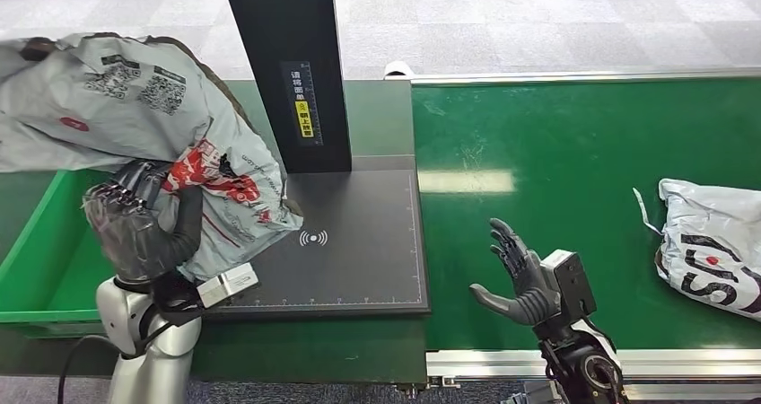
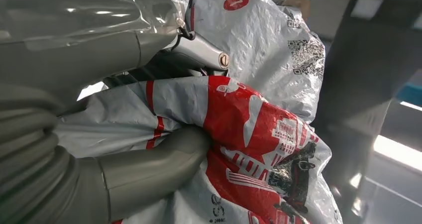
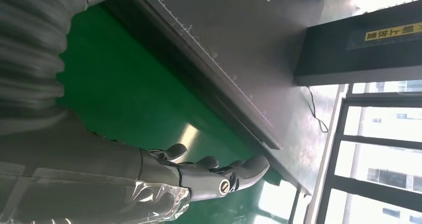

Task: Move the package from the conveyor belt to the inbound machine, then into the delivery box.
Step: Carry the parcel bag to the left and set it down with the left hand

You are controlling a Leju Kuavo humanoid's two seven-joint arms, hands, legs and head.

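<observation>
The left hand (image 1: 135, 229) clutches the red-printed grey poly mailer (image 1: 229, 197) over the scanner plate's (image 1: 359, 242) edge beside the green delivery box (image 1: 40, 242) — right hand (image 1: 519, 274) spread, empty — and the slick, bunched film could slip free short of the box.

Before me: two packages, one (image 1: 215, 184) gripped in my left robot hand (image 1: 135, 224), one (image 1: 713, 242) on the conveyor belt (image 1: 574, 144); one green box (image 1: 40, 251).
</observation>
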